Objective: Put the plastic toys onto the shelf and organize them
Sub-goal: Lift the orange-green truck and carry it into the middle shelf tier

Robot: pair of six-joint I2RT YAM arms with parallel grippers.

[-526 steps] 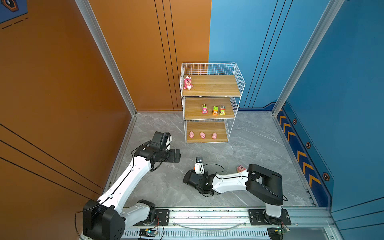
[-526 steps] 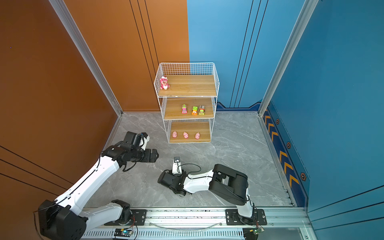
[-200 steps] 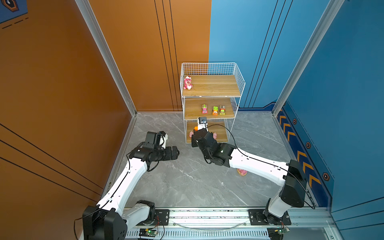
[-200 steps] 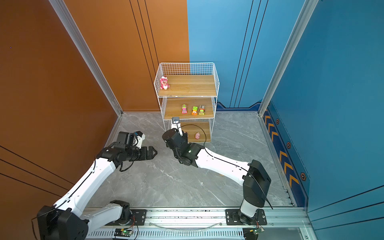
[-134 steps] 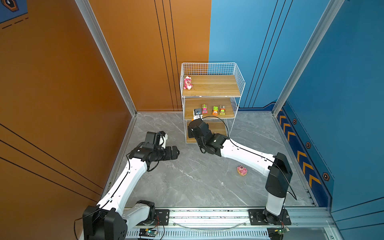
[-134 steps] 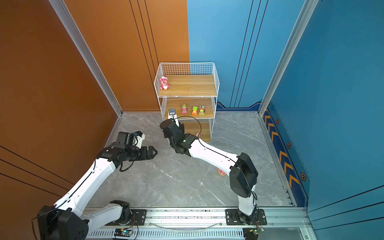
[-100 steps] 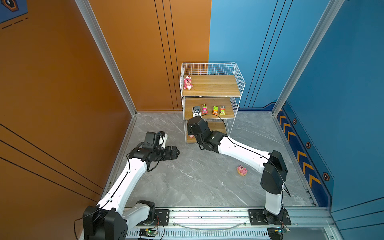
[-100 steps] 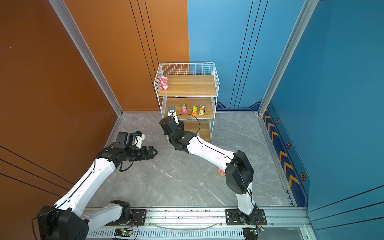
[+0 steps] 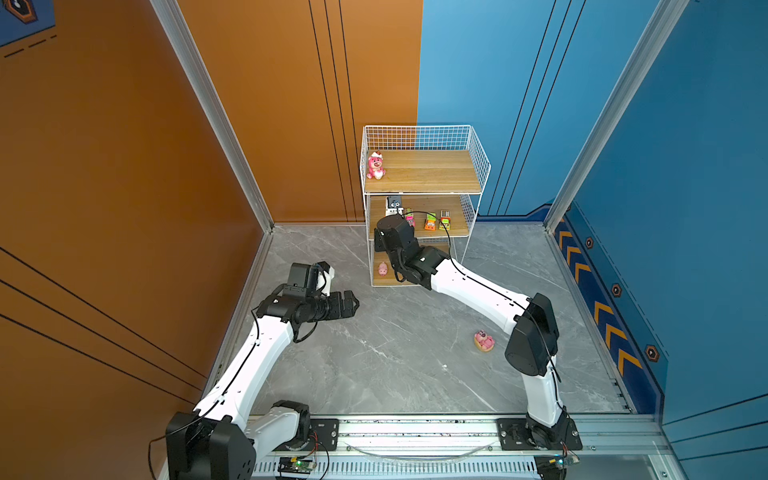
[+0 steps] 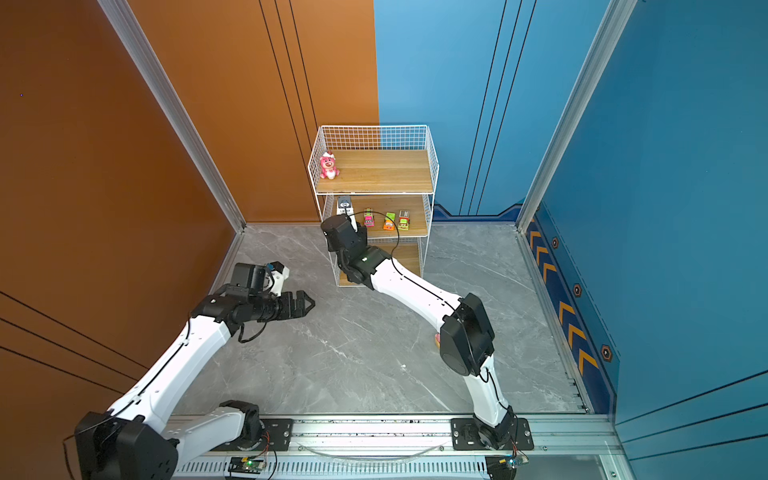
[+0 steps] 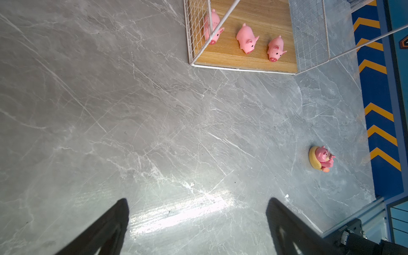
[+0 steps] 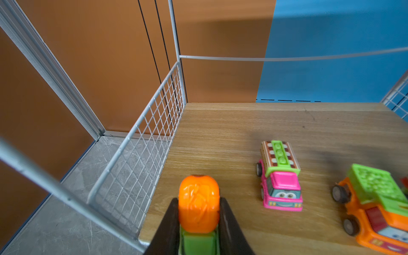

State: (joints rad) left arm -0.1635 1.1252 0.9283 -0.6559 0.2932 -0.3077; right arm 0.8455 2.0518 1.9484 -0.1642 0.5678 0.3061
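Note:
The white wire shelf stands at the back wall. My right gripper is shut on an orange-and-green toy vehicle, held just over the left end of the middle board. To its right on that board stand a pink vehicle and an orange one. Three pink pigs line the bottom board. A pink bear stands on the top board. Another pink bear on a tan base lies on the floor. My left gripper hovers open and empty over the floor at the left.
The right forearm stretches across the front of the bottom tier. Mesh side panels close the shelf's ends. Grey marble floor spreads between the arms. An aluminium rail runs along the near edge.
My right arm has lifted the vehicle from in front of the bottom tier up to the left end of the middle tier. The left arm has stayed put.

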